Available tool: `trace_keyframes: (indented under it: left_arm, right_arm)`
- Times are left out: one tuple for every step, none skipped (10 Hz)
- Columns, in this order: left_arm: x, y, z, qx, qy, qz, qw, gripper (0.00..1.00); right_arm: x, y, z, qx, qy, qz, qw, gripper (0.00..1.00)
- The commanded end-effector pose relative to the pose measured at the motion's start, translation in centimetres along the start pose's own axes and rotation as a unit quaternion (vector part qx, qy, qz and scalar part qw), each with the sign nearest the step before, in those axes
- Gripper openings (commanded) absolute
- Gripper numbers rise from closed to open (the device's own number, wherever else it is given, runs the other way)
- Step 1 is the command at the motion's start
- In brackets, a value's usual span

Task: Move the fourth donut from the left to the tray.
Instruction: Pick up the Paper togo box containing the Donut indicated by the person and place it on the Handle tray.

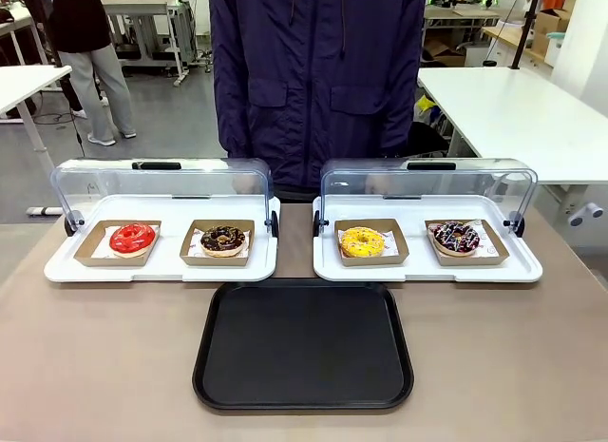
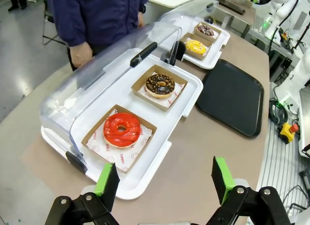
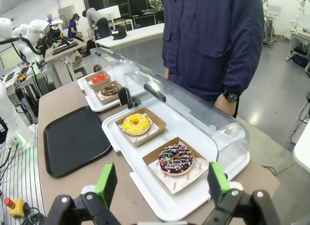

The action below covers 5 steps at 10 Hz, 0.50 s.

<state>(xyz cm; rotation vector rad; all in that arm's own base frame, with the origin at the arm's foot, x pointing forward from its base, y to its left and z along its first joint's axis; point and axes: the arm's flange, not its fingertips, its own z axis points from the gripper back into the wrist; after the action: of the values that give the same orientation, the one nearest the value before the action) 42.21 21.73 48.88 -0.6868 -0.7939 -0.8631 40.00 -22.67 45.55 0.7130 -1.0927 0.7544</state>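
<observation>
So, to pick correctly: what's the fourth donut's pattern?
Fourth donut: chocolate, white-pink stripes, sprinkles; clearest in right wrist view.

The fourth donut is dark brown with white and pink stripes and little dots of many colours. Its holder is brown. The tray is plain black. The yellow donut has coloured dots too. The red donut is red with darker red stripes on top. The second donut is dark brown, maybe with yellowish crumbs.
</observation>
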Motion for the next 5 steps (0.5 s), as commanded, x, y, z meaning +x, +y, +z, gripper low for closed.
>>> trace_keyframes:
  left_arm:
    - [0.02, -0.11, 0.06, -0.003, -0.003, -0.001, 1.0, 1.0]
    - [0.02, -0.11, 0.06, -0.003, -0.003, -0.001, 1.0, 1.0]
    - [0.02, -0.11, 0.06, -0.003, -0.003, -0.001, 1.0, 1.0]
    - [0.02, -0.11, 0.06, -0.003, -0.003, -0.001, 1.0, 1.0]
    - [0.02, -0.11, 0.06, -0.003, -0.003, -0.001, 1.0, 1.0]
  right_arm:
    - [0.12, 0.02, -0.01, 0.003, -0.006, 0.002, 1.0, 1.0]
    - [0.12, 0.02, -0.01, 0.003, -0.006, 0.002, 1.0, 1.0]
    - [0.12, 0.02, -0.01, 0.003, -0.006, 0.002, 1.0, 1.0]
    - [0.12, 0.02, -0.01, 0.003, -0.006, 0.002, 1.0, 1.0]
    - [0.12, 0.02, -0.01, 0.003, -0.006, 0.002, 1.0, 1.0]
